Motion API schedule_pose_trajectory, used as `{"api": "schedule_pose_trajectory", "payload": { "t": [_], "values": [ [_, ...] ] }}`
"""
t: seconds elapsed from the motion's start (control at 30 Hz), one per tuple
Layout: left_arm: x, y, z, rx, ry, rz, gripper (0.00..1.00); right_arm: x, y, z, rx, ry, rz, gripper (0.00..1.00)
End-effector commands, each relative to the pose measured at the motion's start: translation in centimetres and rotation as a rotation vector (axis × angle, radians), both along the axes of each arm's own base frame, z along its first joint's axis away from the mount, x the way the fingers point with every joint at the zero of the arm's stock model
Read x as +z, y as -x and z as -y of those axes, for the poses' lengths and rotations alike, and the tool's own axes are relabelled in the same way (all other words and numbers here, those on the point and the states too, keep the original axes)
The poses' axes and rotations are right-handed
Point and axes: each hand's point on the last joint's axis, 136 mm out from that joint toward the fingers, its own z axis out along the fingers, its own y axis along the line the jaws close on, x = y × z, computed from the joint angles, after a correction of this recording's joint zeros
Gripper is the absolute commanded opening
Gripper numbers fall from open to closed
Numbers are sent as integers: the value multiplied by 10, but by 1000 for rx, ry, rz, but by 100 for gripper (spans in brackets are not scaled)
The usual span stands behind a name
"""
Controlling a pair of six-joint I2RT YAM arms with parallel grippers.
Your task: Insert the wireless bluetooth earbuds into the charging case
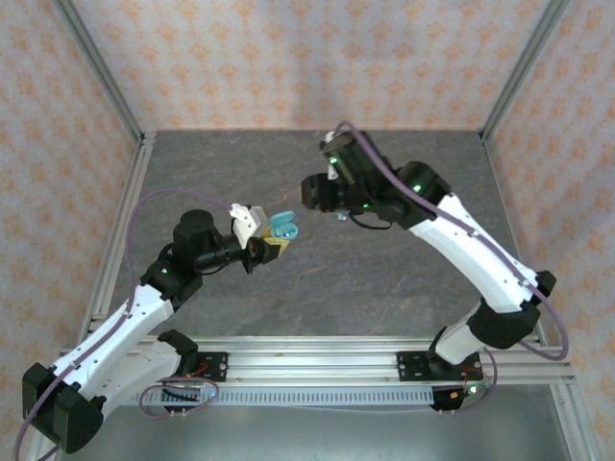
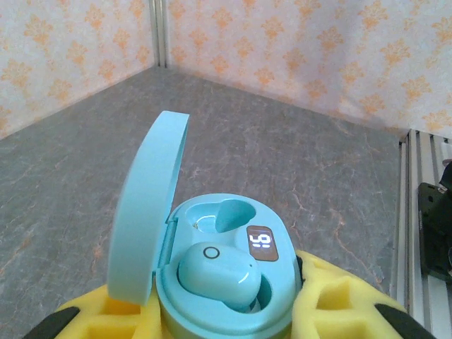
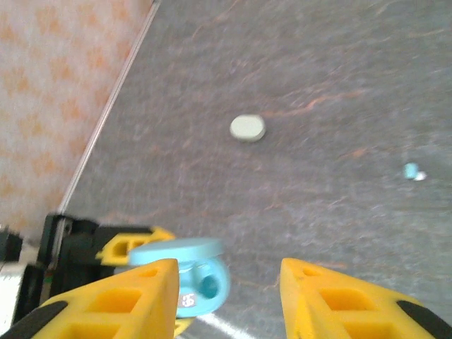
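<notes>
The charging case (image 2: 226, 321) is light blue and sits low in the middle of the left wrist picture. Its lid (image 2: 145, 212) is open and stands up on the left side. One light blue earbud (image 2: 219, 275) lies in the near hole of the case. The far hole (image 2: 222, 215) has nothing in it. A little screen (image 2: 260, 244) glows with white numbers just right of the holes.

The left gripper (image 1: 272, 242) holds the case. Its yellow fingers (image 2: 339, 304) press on the case from both sides, so the jaws are closed on it. In the top picture the case (image 1: 284, 227) is up off the grey worktop (image 1: 288, 173), a bit left of the middle.

In the right wrist picture the case (image 3: 187, 272) shows at the lower left, partly behind one yellow finger. The right gripper (image 3: 229, 296) is at the bottom of that picture. Its two yellow fingers (image 3: 134, 296) are apart, with nothing between them, so the jaws are open and hold nothing. In the top picture the right gripper (image 1: 336, 206) hangs just right of the case, near it but not touching.

A tiny loose earbud (image 3: 411, 171), blue and white, lies on the worktop at the right edge of the right wrist picture, well apart from the case. A whitish oval piece (image 3: 247, 128) lies flat on the worktop in the upper middle. It is a bit blurry, so I cannot tell what it is.

Walls with an orange flower pattern (image 1: 288, 58) stand around the worktop.
</notes>
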Motion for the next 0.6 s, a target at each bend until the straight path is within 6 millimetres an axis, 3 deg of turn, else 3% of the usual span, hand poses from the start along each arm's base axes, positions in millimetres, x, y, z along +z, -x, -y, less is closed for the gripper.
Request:
{"api": "schedule_pose_trajectory", "payload": {
  "t": [0.0, 0.17, 0.33, 0.57],
  "values": [
    [3, -2, -1, 21, 14, 24, 0, -22, -17, 25, -71, 20, -66, 43],
    [-2, -3, -1, 30, 14, 2, 0, -85, -57, 54, -150, 75, -199, 42],
    [-7, -3, -2, 36, 3, -15, 0, -156, -99, 61, -170, 18, -354, 39],
    [-14, -4, -4, 54, -15, -32, 0, -234, -131, 67, -156, 224, -447, 33]
  ]
}}
